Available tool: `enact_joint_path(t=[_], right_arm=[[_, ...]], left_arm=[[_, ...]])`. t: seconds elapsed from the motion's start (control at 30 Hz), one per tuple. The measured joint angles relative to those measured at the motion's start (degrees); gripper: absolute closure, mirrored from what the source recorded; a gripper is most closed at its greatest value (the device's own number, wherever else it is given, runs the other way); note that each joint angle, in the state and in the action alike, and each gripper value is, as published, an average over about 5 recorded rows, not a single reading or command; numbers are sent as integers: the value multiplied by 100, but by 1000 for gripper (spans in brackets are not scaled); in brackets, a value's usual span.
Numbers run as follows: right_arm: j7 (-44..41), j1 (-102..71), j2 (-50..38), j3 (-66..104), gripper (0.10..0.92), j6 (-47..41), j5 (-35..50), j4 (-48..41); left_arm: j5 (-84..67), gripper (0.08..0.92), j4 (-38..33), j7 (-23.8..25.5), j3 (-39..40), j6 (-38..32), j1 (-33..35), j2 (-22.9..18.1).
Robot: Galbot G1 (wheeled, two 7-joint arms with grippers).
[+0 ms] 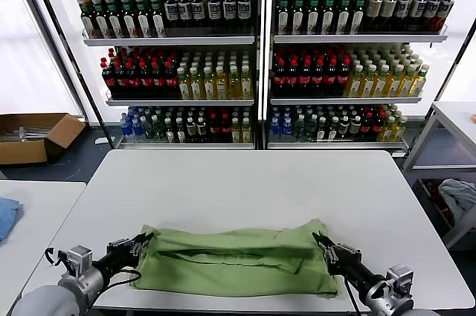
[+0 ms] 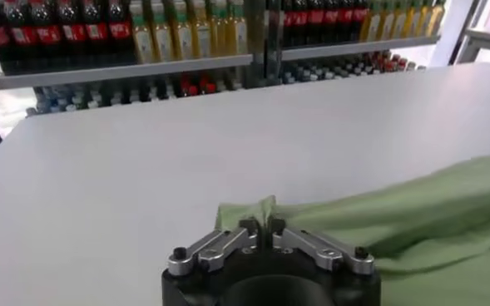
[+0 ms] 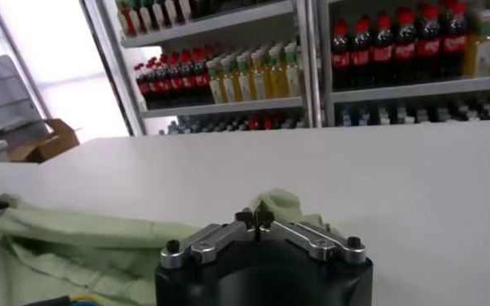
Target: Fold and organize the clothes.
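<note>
Shirt [image 1: 238, 260] lies partly folded into a band on the surface [image 1: 245, 182]. We judge further folds remain; left tool [image 1: 141, 242] and right tool [image 1: 323, 246] are each letting go of a shirt corner.

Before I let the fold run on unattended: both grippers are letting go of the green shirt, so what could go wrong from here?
1. The left gripper and right gripper each pinch only a small bit of the thin shirt, so a corner could slip free.
2. The shirt lies near the table front edge; a pull toward the robot might drag it off.
3. It is already rumpled, so uneven pulls could leave a crooked fold.
</note>
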Motion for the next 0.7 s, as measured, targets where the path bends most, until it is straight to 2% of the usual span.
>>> enact_joint_path(t=[0.3,0.53,0.7], right_arm=[[-29,-131,196,790,433,295,-129,-145],[-48,-185,362,1283,239,578,-215,-360],[-72,-239,462,1428,204,715,-299,-443]], left_arm=[[129,437,-252,-127,-387,60,357,-114],[-62,241,-386,-592,-371,23,381,-422],[-138,180,-409,-1107,-168,-2,343,-806]])
